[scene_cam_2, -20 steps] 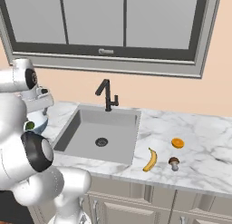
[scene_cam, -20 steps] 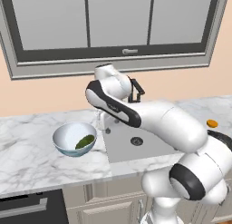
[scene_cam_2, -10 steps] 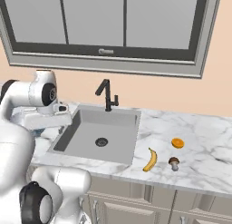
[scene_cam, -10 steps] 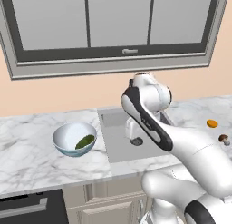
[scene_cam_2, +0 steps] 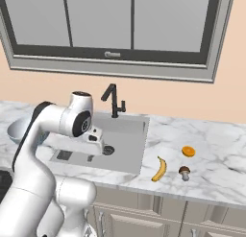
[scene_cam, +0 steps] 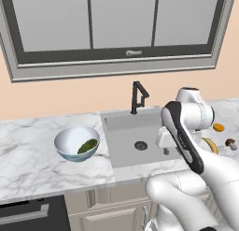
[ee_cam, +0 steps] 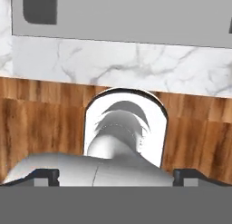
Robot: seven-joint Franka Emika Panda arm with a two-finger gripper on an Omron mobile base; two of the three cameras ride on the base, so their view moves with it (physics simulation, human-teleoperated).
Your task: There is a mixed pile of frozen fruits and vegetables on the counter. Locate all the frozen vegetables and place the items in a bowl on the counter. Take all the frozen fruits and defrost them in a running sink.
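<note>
With its fingers spread wide and empty, the gripper (scene_cam_2: 97, 144) is held over the sink (scene_cam_2: 125, 140), while the banana (scene_cam_2: 159, 169), mushroom (scene_cam_2: 184, 172) and orange fruit (scene_cam_2: 188, 151) are left on the counter (scene_cam_2: 216, 154) and the green vegetable (scene_cam: 87, 145) is seen in the bowl (scene_cam: 70, 141).

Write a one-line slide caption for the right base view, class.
Open gripper above the sink, with banana, mushroom and orange fruit waiting on the counter.

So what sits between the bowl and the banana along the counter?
The sink, with the open gripper hanging over it, lies between the bowl and the banana, seen in both base views.
</note>
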